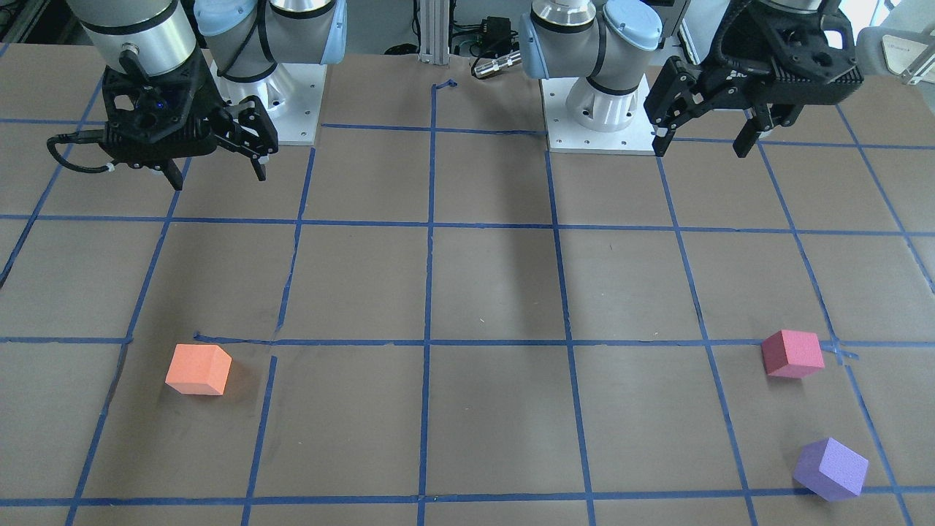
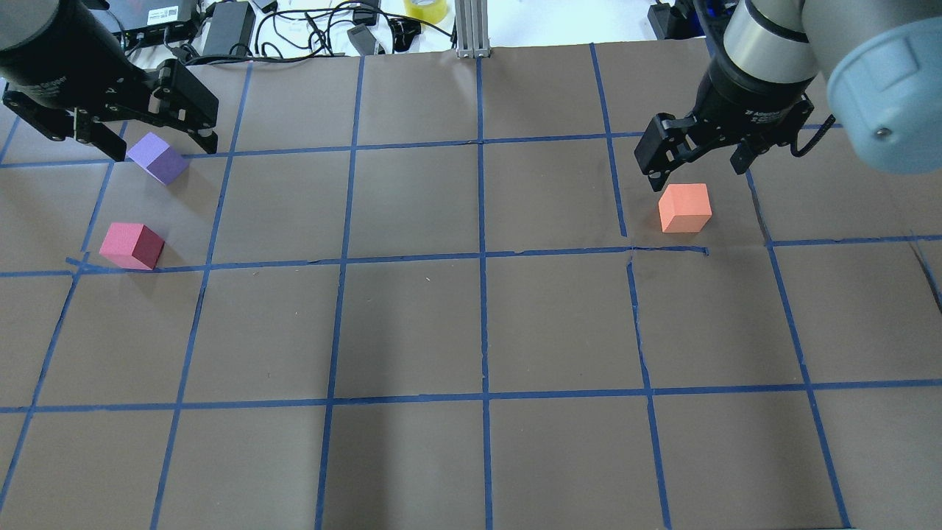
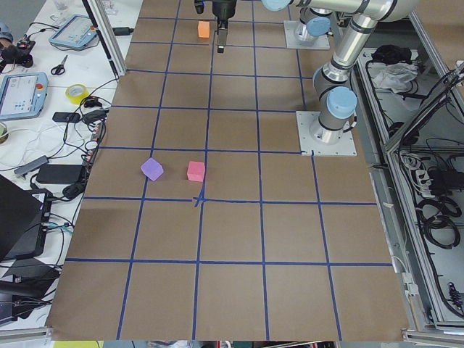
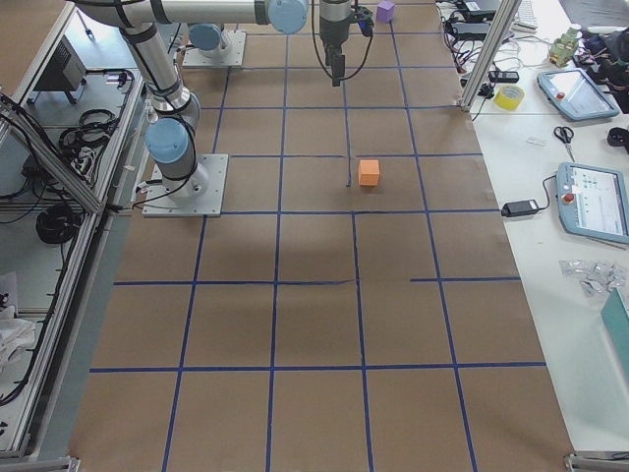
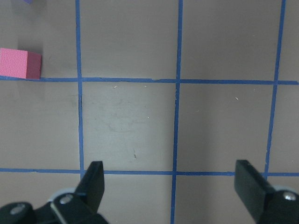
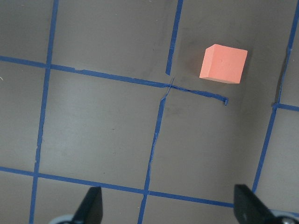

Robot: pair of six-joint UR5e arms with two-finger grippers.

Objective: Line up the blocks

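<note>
Nothing is lined up yet. The right claw (image 1: pixel 219 175) hangs above the table (image 1: pixel 497 292) with its fingers spread and nothing between them. The orange block (image 1: pixel 197 370) lies out ahead of it, away from the robot's base. The left claw (image 1: pixel 705 142) is likewise raised, spread and empty. The pinkish red block (image 1: pixel 792 353) is ahead of it and off to its outer side, and the lavender block (image 1: pixel 830 468) is farther out again. Each claw looks poised over its own half, I'd guess because the orange block sits well apart from the other two.
</note>
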